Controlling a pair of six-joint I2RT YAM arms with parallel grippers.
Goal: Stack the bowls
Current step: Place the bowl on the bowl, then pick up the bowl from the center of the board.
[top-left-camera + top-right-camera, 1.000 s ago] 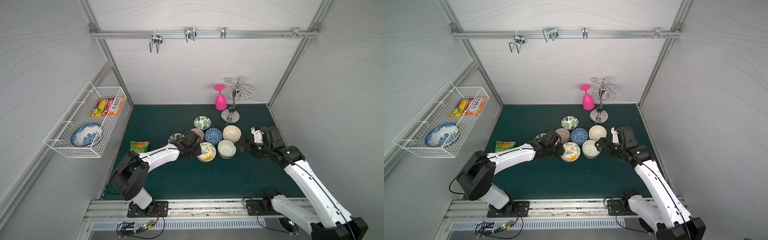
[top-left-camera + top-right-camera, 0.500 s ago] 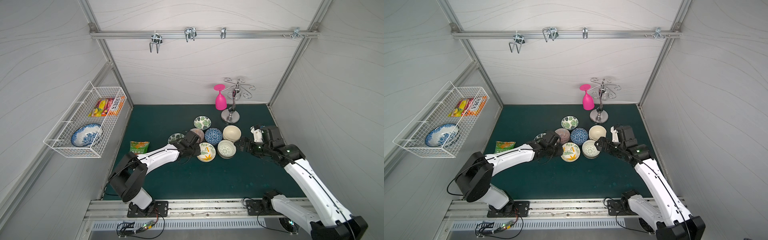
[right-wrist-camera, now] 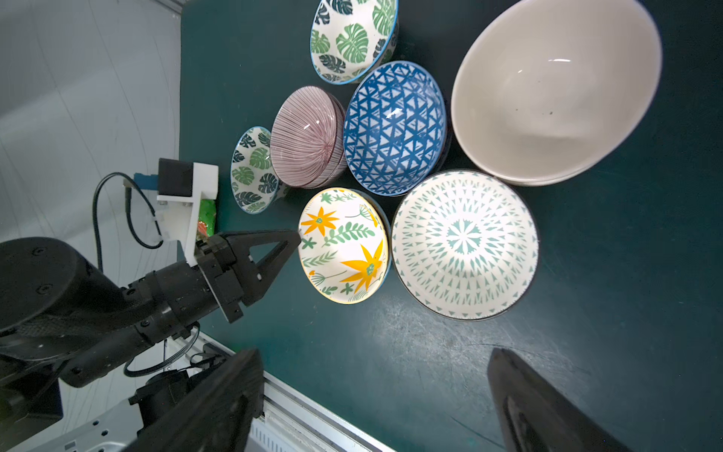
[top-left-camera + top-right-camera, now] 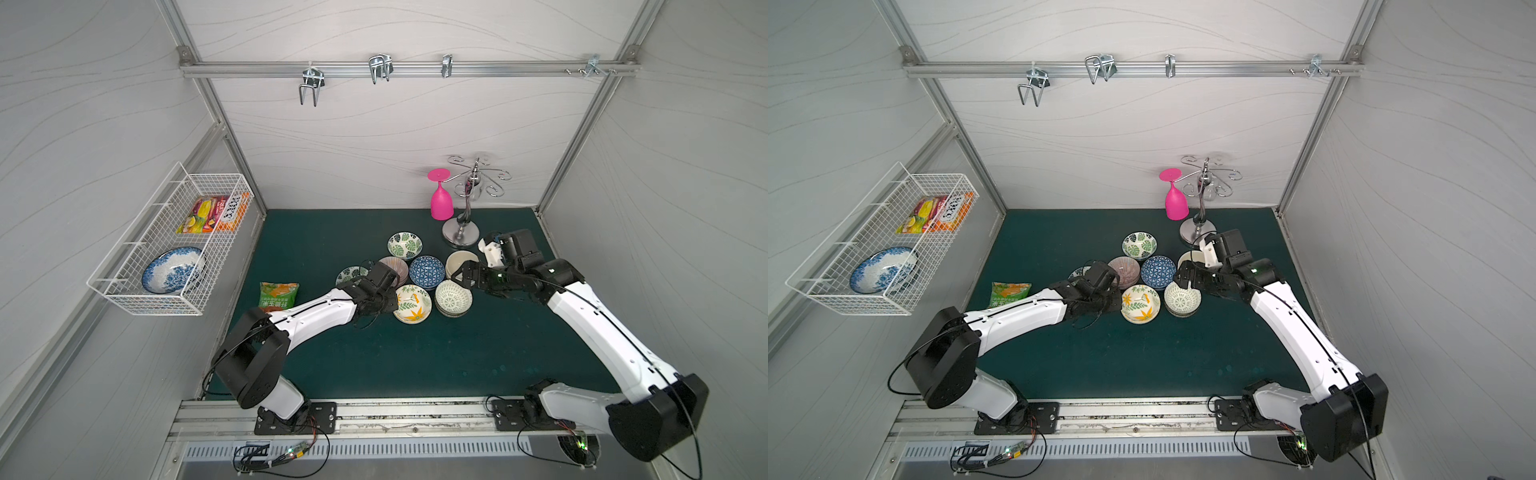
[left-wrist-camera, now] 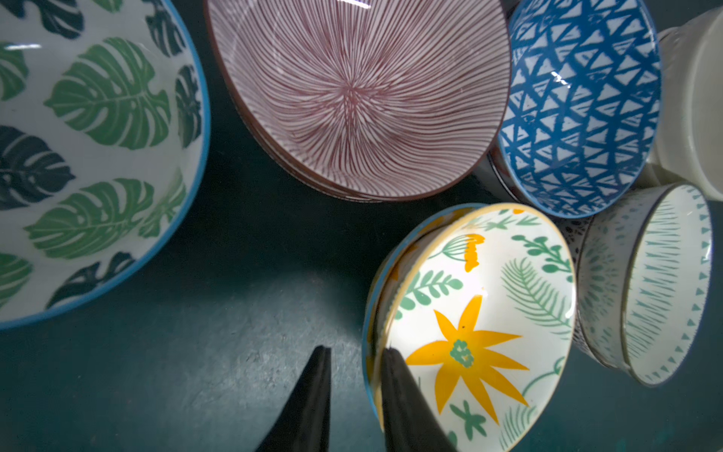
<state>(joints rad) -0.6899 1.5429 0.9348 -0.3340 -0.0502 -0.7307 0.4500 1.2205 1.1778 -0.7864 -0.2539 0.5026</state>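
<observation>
The left arm point(image 4: 316, 311) partly hides one green-leaf bowl point(image 4: 348, 275).

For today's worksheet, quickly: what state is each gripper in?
Left gripper: astride the rim of the yellow floral bowl; grip cannot be told.
Right gripper: open, empty.

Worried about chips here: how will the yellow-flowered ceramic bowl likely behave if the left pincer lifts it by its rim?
The yellow-flowered ceramic bowl looks glazed and glossy, so it may slip. It seems rigid, probably brittle against the neighbouring green-lattice ceramic bowl. Held at one edge by the left pincer, it would likely tilt.
</observation>
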